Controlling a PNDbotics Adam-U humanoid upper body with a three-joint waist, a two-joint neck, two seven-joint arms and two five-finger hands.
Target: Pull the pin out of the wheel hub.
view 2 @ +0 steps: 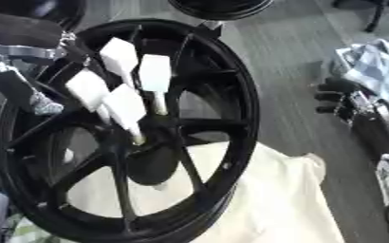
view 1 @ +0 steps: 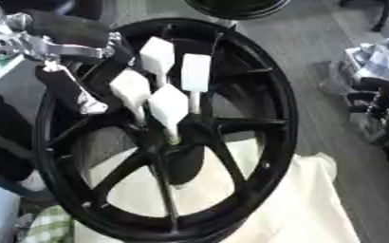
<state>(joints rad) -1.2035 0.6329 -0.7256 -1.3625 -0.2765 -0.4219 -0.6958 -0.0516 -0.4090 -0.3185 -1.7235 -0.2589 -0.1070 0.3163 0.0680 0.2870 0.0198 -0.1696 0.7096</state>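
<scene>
Reaching in from the upper left, left robot hand (view 1: 81, 71) hanging over the wheel (view 1: 264, 156), black fingers (view 1: 169, 104) pointing down at the hub (view 1: 177, 142). Closing, by the look of it, on a pale pin at the hub's centre; actual pinch impossible to confirm. Wheel leaning tilted on a cream cloth (view 1: 297, 209), probably for spoke access. Right robot hand (view 2: 339, 97) idling near the right edge, fingers extended, holding nothing. No containers showing.
</scene>
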